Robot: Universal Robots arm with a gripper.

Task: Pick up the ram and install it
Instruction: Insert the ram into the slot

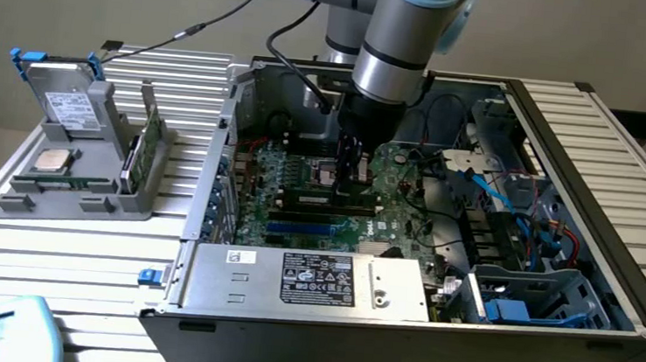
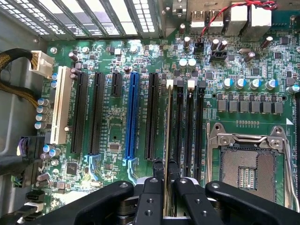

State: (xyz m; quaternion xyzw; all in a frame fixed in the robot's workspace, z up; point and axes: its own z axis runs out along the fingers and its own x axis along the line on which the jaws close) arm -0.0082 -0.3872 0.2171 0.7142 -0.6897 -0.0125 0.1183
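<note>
The black metal gripper is clamped on the ram, a long thin circuit-board stick seen edge-on. It stands over the black memory slots of the green motherboard, centre of the exterior view.

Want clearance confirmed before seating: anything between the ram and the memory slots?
Nothing visible. The gripper holds the ram edge-on, lined up along the memory slots; no cable or part crosses between them.
</note>
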